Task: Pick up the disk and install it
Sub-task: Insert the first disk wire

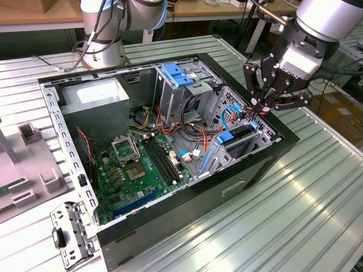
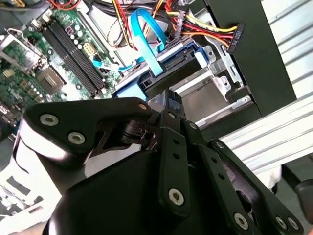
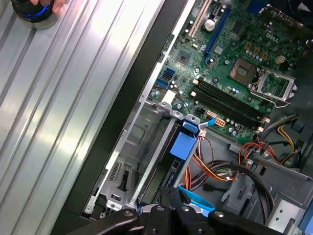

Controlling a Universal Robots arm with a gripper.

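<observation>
Ribbed metal bench; disk (image 1: 237,137) in case bay, just below gripper (image 1: 266,107), fingers drawn together.

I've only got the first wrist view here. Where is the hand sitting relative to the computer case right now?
Observer: In the exterior view the hand hangs over the drive cage, at the corner of the case toward the exterior view's right.
Operator: And the disk?
Observer: The disk, with its blue carrier, sits in that cage just below the hand.
Operator: Anything loose outside the case?
Observer: A metal bracket lies on the table by the case's corner at the exterior view's lower left.
</observation>
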